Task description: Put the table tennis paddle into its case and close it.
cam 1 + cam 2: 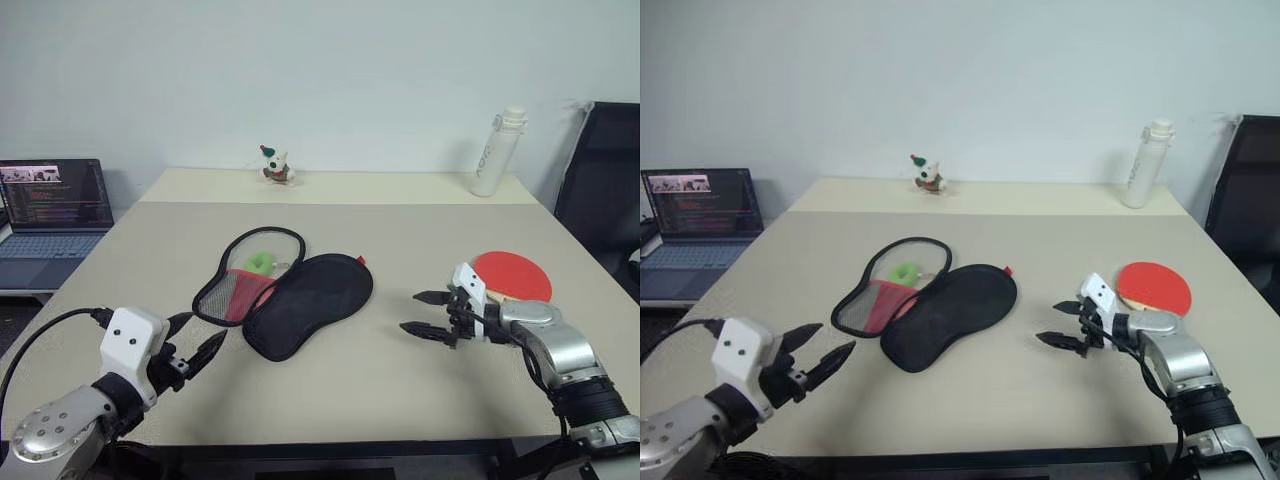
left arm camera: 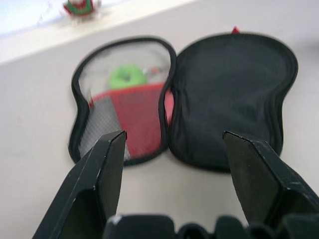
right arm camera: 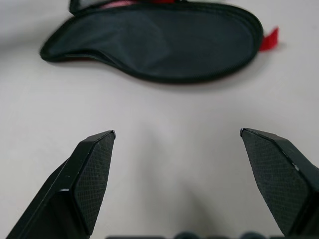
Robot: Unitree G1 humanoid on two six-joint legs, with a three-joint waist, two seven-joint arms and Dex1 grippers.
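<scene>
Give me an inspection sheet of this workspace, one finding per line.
Surface: beige table, flat.
Job's things: case lies unzipped and spread open at the centre; table tennis paddle lies flat, apart from it, to its right.
Clutter: green ring in the case's mesh half; small figurine and white bottle at the far edge.
Grippers: left pincer open, empty; right pincer open, empty, beside the paddle.
Cables: black cable on the left arm.
Surroundings: open laptop left, black chair right.
</scene>
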